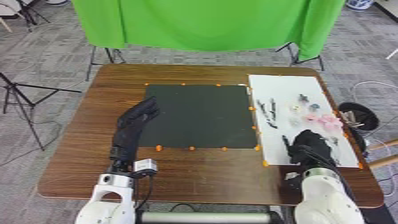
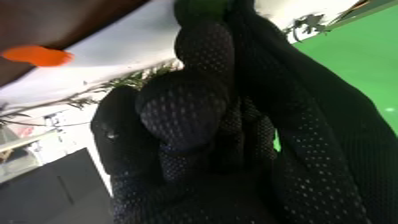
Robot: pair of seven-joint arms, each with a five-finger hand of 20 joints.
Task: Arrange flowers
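Observation:
In the head view my left hand (image 1: 138, 116) is open over the left edge of the dark mat (image 1: 200, 115). My right hand (image 1: 310, 142) is low over the near part of the white sheet (image 1: 277, 153). Beyond it on the sheet lie a pink flower (image 1: 329, 121) and small pale and dark sprigs (image 1: 304, 98). Thin dark stems (image 1: 266, 114) rest toward the sheet's left side. In the right wrist view, my right hand (image 2: 213, 150) is beside a leafy green sprig (image 2: 138, 80); I cannot tell whether they touch.
Orange markers (image 1: 159, 148) line the mat and sheet. A black container (image 1: 358, 116) holding sticks stands off the table's right edge. A small white box (image 1: 146, 165) sits beside my left forearm. A green cloth (image 1: 209, 25) hangs behind the brown table (image 1: 204, 175).

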